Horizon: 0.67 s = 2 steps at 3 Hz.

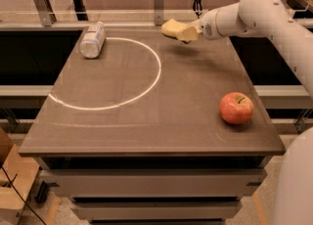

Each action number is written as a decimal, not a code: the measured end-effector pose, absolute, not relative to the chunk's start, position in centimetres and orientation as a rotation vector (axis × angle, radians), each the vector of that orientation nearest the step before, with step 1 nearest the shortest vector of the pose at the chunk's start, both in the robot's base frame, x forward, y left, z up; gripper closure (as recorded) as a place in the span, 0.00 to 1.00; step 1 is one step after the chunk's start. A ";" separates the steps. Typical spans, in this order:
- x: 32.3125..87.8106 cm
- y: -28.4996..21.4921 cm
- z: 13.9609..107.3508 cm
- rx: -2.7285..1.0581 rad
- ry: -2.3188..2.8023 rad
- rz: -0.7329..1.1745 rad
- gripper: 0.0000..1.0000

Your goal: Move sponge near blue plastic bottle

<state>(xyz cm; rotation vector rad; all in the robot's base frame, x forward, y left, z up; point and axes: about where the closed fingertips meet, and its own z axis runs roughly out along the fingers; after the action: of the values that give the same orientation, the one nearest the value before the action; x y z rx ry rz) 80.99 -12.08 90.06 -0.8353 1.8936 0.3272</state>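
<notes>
Camera view of a brown rectangular table top (146, 126) with a thin white arc (157, 70) traced across its left half. The robot's white jointed arm (254, 5) reaches in from the right, over the far edge of the table. Its two-finger gripper (186, 33) is at the far centre, just right of the top of the arc.

The gripper's pale yellow fingers are clamped on the soft foam sponge (170, 26). The fingers jut out to the left, mostly hiding the sponge, which is held clear of the surface, with a small shadow on the table beneath it.

The small clear plastic bottle with a pale bluish-white label (93, 39) lies on its side at the far left corner. It rests just outside the arc, with its length running roughly front to back. The sponge and this bottle are well apart, with the top of the arc between them.

A round red apple (236, 107) sits on the table near the right edge, toward the front, well apart from both the gripper and the bottle.
</notes>
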 end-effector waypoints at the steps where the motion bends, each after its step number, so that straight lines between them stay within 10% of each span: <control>1: 81.0 -12.1 90.1 -0.836 1.894 0.327 1.00; 2: 80.1 -8.6 90.0 -0.907 1.860 0.352 1.00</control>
<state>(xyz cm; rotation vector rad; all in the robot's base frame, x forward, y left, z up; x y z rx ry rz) 80.05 -8.59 90.04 -0.9074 1.8596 0.3525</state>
